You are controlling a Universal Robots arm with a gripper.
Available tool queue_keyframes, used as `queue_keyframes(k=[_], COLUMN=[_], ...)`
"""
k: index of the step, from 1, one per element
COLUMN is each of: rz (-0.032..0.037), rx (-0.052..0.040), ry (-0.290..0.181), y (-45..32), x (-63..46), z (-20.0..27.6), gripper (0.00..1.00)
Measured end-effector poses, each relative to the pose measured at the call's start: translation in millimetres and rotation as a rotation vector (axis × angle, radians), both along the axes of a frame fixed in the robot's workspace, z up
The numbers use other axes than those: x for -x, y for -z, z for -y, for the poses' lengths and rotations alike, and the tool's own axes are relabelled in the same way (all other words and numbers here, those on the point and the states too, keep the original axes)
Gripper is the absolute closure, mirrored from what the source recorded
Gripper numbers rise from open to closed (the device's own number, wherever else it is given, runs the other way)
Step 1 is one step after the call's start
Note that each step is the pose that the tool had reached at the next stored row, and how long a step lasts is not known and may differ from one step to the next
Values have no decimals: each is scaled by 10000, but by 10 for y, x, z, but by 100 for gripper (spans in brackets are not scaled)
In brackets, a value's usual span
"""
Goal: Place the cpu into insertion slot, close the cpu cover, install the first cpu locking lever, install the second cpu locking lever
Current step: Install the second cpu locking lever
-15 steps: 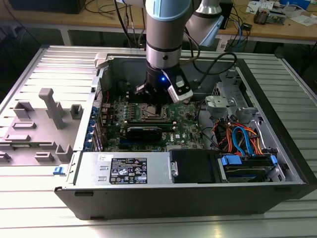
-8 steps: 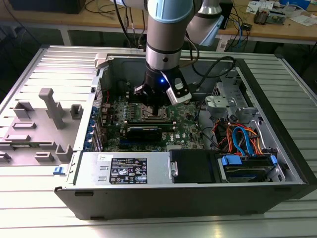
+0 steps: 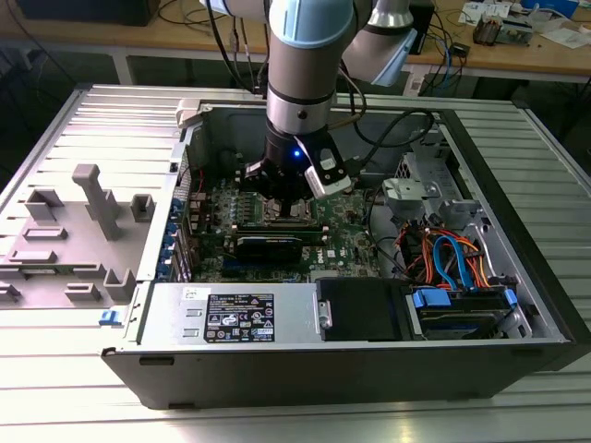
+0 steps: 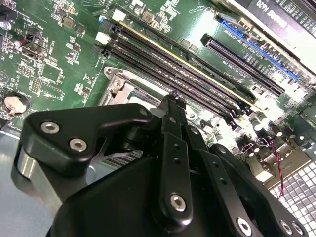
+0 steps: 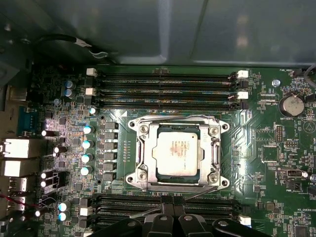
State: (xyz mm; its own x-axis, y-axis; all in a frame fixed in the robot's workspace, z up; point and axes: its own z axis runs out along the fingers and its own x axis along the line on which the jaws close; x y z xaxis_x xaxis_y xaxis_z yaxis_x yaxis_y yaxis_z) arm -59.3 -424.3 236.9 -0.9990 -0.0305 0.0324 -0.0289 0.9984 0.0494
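Over the green circuit board (image 3: 277,235) inside the open grey computer case (image 3: 517,277), the arm's black gripper (image 3: 282,189) hangs low above the small square insertion slot with its silvery metal rim (image 5: 177,150). In the first wrist view, the silver square cpu (image 5: 177,152) sits in that slot, and the thin silvery cpu cover with a square window (image 5: 213,150) lies flat around it. One thin wire locking lever runs along the frame's far edge; the other slants away from the frame, over the near memory slots. Long black parallel memory slots (image 5: 165,91) lie just beside the socket on two sides. The black fingers (image 4: 173,128) are closed; nothing shows between them.
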Motion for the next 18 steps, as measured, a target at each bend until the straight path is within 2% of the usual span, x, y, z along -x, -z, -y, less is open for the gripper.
queue_keyframes(k=[10,14,18], rz=[-13,-53,-107], rx=[-15,-33,-143], ry=[0,-33,-88], y=[19,33,35], x=[9,38,76], z=[3,10,46], gripper=[89,89,89])
